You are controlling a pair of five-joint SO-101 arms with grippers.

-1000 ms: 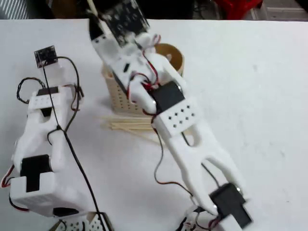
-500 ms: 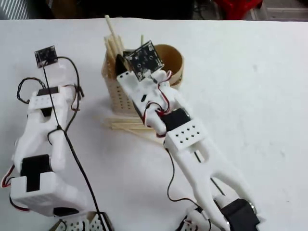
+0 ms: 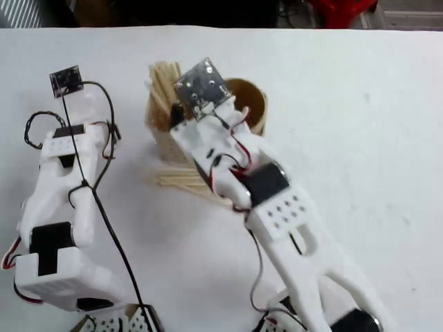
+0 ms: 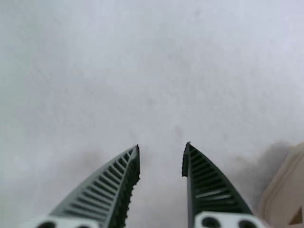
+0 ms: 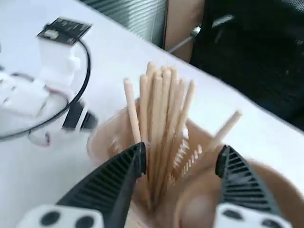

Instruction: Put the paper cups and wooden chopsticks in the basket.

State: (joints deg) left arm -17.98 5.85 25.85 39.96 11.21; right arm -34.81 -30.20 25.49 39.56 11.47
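White table [image 3: 360, 104]; dark room [image 3: 242, 12] behind; loose chopsticks [image 3: 181, 181] beside basket [image 3: 163, 142].

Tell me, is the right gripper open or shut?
Open: the right gripper has its fingers well apart, with chopsticks upright in the basket between them.

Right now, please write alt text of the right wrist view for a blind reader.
A bundle of wooden chopsticks stands in the basket, framed by the open right gripper. Behind, the left arm sits on the white table.
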